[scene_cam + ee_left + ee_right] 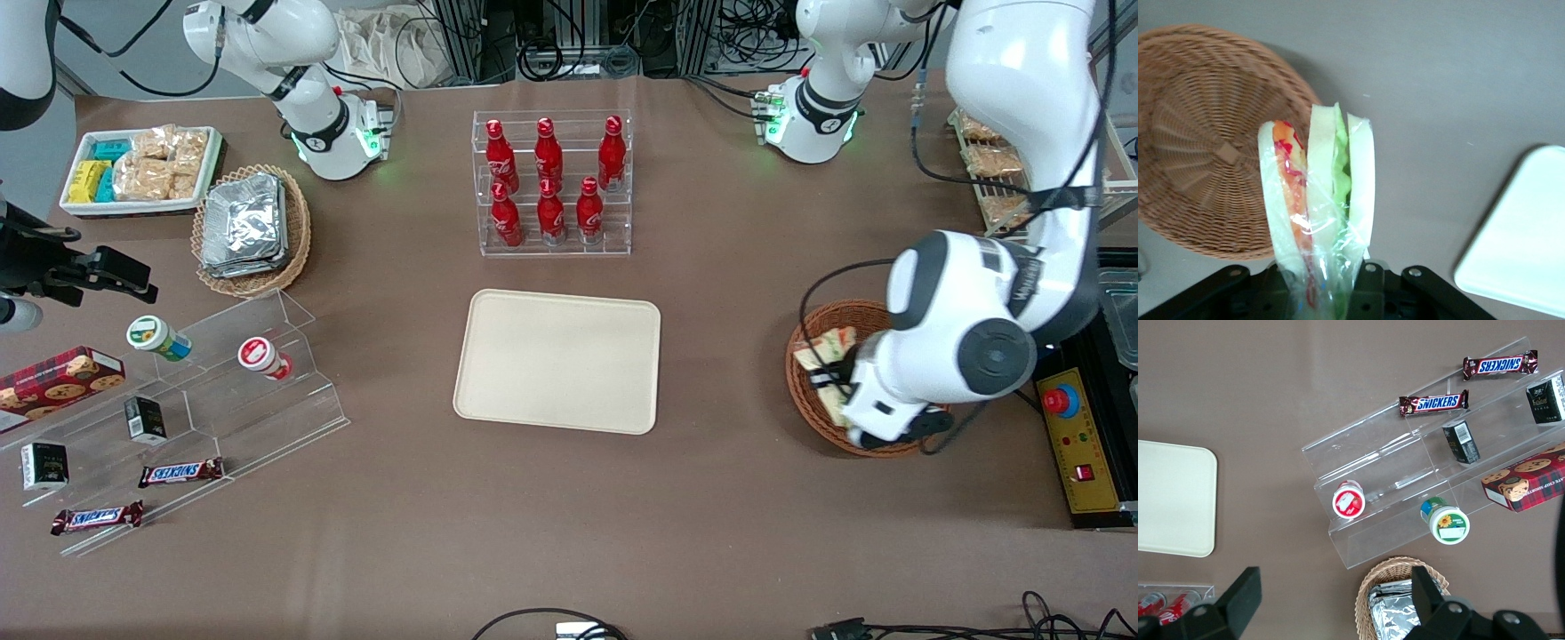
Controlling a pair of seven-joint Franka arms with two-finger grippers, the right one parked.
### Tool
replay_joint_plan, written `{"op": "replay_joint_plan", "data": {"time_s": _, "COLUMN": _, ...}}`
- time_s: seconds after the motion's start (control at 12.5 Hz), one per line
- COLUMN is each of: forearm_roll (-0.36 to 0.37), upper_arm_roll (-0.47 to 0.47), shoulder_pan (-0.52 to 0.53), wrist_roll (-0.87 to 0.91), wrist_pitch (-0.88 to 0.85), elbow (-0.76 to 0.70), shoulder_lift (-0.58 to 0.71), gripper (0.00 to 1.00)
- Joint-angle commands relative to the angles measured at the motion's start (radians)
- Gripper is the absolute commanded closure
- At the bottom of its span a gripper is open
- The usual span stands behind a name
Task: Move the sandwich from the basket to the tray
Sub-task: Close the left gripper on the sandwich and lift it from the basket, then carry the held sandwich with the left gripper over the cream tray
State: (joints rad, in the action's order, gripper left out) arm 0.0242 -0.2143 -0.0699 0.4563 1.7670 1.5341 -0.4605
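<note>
Grips the sandwich (1318, 193) in the claw (1331, 293), clenched on one end of the wedge through clear film wrap. Holds it raised above the basket (1198, 167), clear of the woven floor, with the bread slices and the orange-red and green filling layers standing on edge. In the front view, hangs over the part of the basket nearest the tray (557, 360). Shows nothing else inside the basket in the wrist view.

Looks light and soft: likely to squash under a hard squeeze, and likely to sag or fan apart at the free end, where the slices already gape a little. Probably slippery too, given the glossy film, so apt to slide in the wrap if swung fast. Best taken across the flat bread faces, pressing the layers together rather than pinching them edge-on, and close enough to the middle to stop the free end drooping. As gripped now, near one end only, calls for a gentle, level carry from the basket across the bare counter (1438, 80) to the tray, which lies well apart from the basket. Calls also for a low release, to keep the wedge from toppling or bouncing off the low rim.
</note>
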Motion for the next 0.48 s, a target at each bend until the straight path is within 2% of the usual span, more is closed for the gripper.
{"op": "replay_joint_plan", "data": {"time_s": 0.0, "forearm_roll": 0.0, "upper_arm_roll": 0.01, "shoulder_pan": -0.102, "wrist_roll": 0.03, "wrist_pitch": -0.011, "elbow": -0.028, "shoulder_lift": -0.015, "gripper": 1.0}}
{"op": "replay_joint_plan", "data": {"time_s": 0.4, "forearm_roll": 0.014, "upper_arm_roll": 0.012, "shoulder_pan": -0.272, "wrist_roll": 0.044, "wrist_pitch": 0.015, "elbow": -0.123, "shoulder_lift": -0.13, "gripper": 1.0}}
